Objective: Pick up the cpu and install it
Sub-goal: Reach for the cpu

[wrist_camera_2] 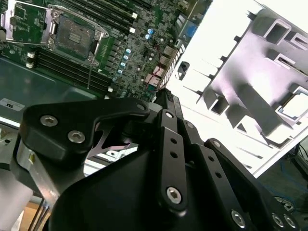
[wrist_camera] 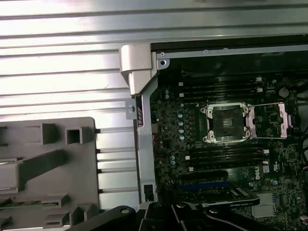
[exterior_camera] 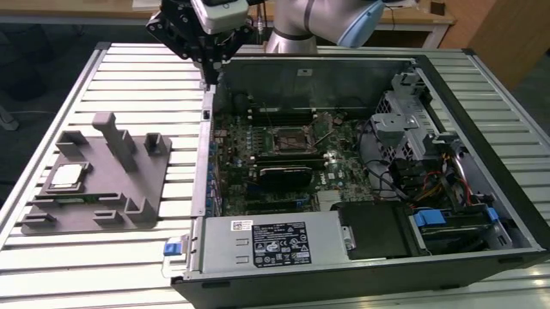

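Table (exterior_camera: 129,71): slatted aluminium, carrying everything; its edges are cut off in the exterior view.
Case (exterior_camera: 361,283): black tower lying on its side, lid off, on the exterior view's right.
Arm (exterior_camera: 318,22): silver-grey, reaching in over the case's far wall; its upper part is cut off in the exterior view.
Board (exterior_camera: 249,187): green and crowded, flat in the case; cables hide its edge on the exterior view's right.
Fixture (exterior_camera: 112,193): grey plastic block with posts and pockets, beside the case on the exterior view's left; partly cut off in both wrist views.
Power supply (exterior_camera: 266,244): silver box at the case's near end, with a white label whose print cannot be made out.
Gripper (exterior_camera: 210,67): black, poised above the case's far corner nearest the fixture; it is pressed together, holding nothing. In the second wrist view its linkages (wrist_camera_2: 163,94) hide part of the case.
Socket (wrist_camera: 226,122): dark square bed, its metal frame swung open beside it.
Cpu (exterior_camera: 69,177): flat square chip, shiny silver top, thin dark rim. It lies in a fixture pocket, well apart from the gripper, and is partly cut off in the second wrist view (wrist_camera_2: 296,107).
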`<state>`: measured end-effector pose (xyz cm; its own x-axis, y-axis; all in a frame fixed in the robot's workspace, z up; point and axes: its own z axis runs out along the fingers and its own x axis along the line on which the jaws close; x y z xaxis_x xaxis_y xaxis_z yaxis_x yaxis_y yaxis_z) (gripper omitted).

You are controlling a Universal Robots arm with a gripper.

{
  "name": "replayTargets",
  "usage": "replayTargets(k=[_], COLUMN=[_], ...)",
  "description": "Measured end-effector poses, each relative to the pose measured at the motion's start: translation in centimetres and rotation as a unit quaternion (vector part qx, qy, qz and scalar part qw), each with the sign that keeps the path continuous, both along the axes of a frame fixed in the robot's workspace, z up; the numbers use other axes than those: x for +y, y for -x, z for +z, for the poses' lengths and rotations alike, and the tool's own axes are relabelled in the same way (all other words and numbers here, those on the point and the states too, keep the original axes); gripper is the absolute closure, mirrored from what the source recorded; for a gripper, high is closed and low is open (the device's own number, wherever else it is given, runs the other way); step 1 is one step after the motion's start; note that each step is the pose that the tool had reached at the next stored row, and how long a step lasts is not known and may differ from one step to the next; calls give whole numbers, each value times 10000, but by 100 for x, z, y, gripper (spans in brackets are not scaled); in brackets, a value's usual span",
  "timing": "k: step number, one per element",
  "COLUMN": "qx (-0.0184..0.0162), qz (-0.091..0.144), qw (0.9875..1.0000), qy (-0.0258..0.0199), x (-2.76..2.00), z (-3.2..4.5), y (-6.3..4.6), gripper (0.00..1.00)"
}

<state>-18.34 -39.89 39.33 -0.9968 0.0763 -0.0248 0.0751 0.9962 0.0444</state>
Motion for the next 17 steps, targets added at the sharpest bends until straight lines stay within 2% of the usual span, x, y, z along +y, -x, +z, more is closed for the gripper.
replayTargets(k=[17], qx=[-6], qz=[0], qw=[10000], qy=[0], x=[0], z=[0], y=[274], gripper=[89])
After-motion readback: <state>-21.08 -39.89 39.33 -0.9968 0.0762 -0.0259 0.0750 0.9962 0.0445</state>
